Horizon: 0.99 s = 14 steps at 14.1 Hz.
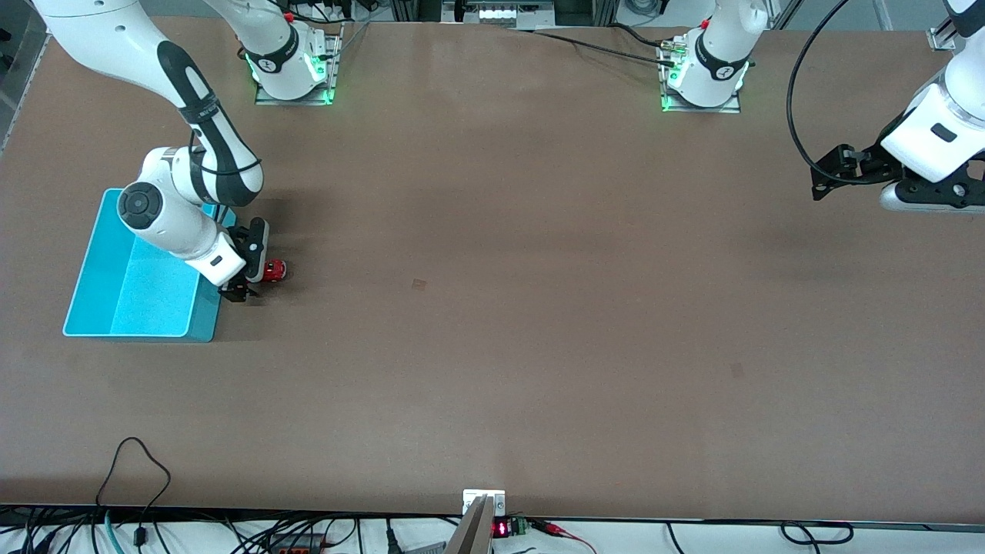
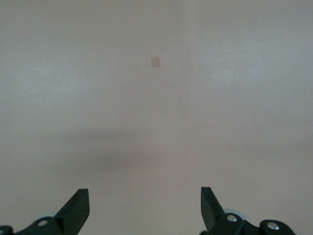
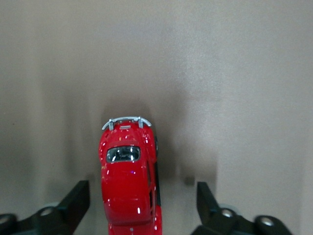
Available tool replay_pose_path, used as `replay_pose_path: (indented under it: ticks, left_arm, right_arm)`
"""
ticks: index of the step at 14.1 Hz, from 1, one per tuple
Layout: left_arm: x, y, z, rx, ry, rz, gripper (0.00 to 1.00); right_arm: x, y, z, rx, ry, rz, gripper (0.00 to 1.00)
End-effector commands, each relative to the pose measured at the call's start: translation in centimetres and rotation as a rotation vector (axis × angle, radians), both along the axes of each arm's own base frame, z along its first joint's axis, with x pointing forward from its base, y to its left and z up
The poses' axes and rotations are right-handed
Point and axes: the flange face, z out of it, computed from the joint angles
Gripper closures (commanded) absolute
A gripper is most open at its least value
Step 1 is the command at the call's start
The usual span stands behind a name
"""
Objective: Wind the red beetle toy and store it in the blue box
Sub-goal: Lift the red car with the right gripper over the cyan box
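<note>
The red beetle toy [image 1: 274,270] sits on the brown table right beside the blue box [image 1: 131,296], on the box's side toward the left arm's end. My right gripper [image 1: 248,280] is low over the toy and open. In the right wrist view the toy [image 3: 128,181] lies between the spread fingers [image 3: 76,200], and neither finger touches it. My left gripper [image 1: 827,178] is open and empty, held up over the table's edge at the left arm's end; its wrist view shows only bare table between its fingers [image 2: 78,208].
The blue box is open-topped and holds nothing that I can see; the right arm's wrist partly covers its corner. Both arm bases [image 1: 292,73] stand along the table's edge farthest from the front camera. Cables [image 1: 138,469] hang at the nearest edge.
</note>
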Motion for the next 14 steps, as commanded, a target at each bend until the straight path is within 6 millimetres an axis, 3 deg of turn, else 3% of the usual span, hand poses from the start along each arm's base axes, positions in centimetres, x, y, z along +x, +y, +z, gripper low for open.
replay_pose_path:
  ticks: [1, 3, 5, 6, 9, 12, 14]
  left_arm:
    - [0.3, -0.4, 1.2, -0.016, -0.010, -0.001, 0.00]
    - [0.6, -0.9, 1.2, -0.016, -0.008, -0.011, 0.00]
    - [0.6, -1.0, 1.3, -0.015, -0.010, -0.015, 0.00]
    - [0.5, -1.0, 1.3, -0.015, -0.008, -0.016, 0.00]
    - [0.5, -1.0, 1.3, -0.015, -0.007, -0.016, 0.00]
    - [0.2, -0.7, 1.3, -0.012, 0.008, -0.011, 0.00]
    - [-0.1, -0.5, 1.2, -0.008, 0.036, -0.006, 0.00]
  right_arm:
    - [0.2, 0.2, 0.0, -0.003, -0.013, 0.010, 0.42]
    - [0.3, 0.7, 0.1, -0.003, -0.014, 0.019, 0.76]
    - [0.4, 0.8, 0.3, -0.002, -0.019, 0.017, 0.95]
    - [0.4, 0.9, 0.6, 0.001, -0.023, 0.009, 1.00]
    - [0.8, 1.5, 2.4, 0.004, -0.044, -0.063, 1.00]
    - [0.6, 2.3, 6.7, 0.008, -0.011, -0.286, 1.00]
    - [1.5, 2.5, 10.6, -0.004, 0.022, -0.430, 1.00]
